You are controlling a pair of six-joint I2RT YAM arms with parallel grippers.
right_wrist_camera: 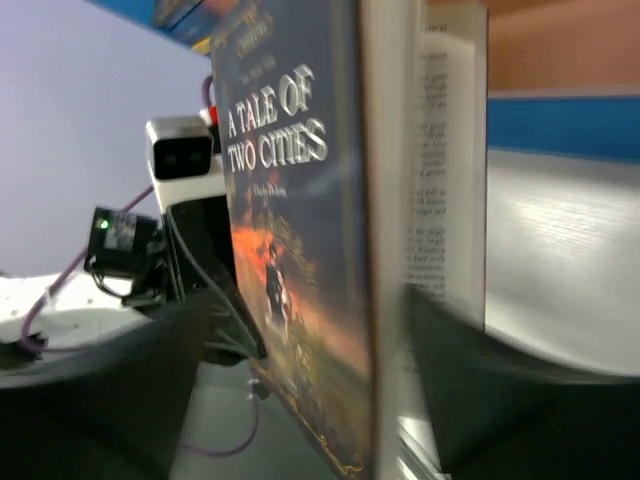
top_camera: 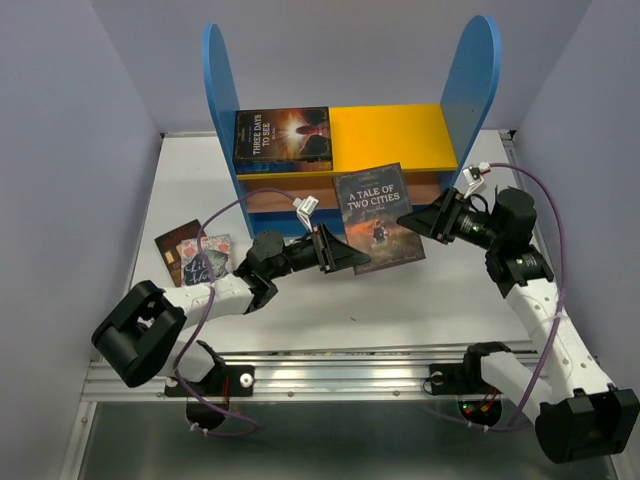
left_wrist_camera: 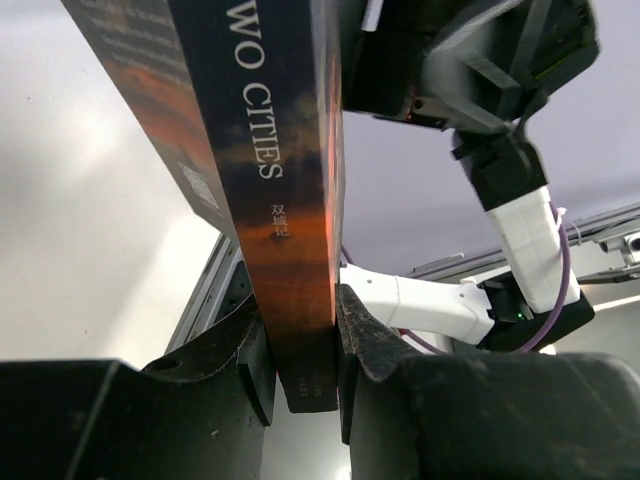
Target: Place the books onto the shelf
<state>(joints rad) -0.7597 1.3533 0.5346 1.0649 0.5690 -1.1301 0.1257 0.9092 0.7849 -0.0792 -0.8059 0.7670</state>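
Shelf (top_camera: pixel 400 135) stands at the far edge of the tabletop (top_camera: pixel 300 300), blue side panels upright. One paperback, Three Days to See (top_camera: pixel 282 135), lies flat on the left part of the yellow top board, cover up. Tale of Two Cities paperback (top_camera: pixel 378 215) is held off the tabletop, over its middle and just in front of the shelf. The cover faces up toward the overhead camera and the book is tilted. Left gripper (top_camera: pixel 338 257) is clamped on the book's lower left corner. In the left wrist view both fingers (left_wrist_camera: pixel 365 340) press flat against the two faces of the paperback (left_wrist_camera: pixel 290 200), no gap showing. Right gripper (top_camera: pixel 415 222) is at the book's right edge. In the right wrist view its jaws stand spread to either side of the paperback (right_wrist_camera: pixel 290 250). The cover-side finger (right_wrist_camera: pixel 150 380) is visibly clear of the cover, and a few pages fan loose on the other side. The right gripper is open and not pinching, so the left gripper alone grips the book. Two more books (top_camera: pixel 195 255) lie overlapping on the tabletop near its left edge, well apart from the shelf and both grippers.
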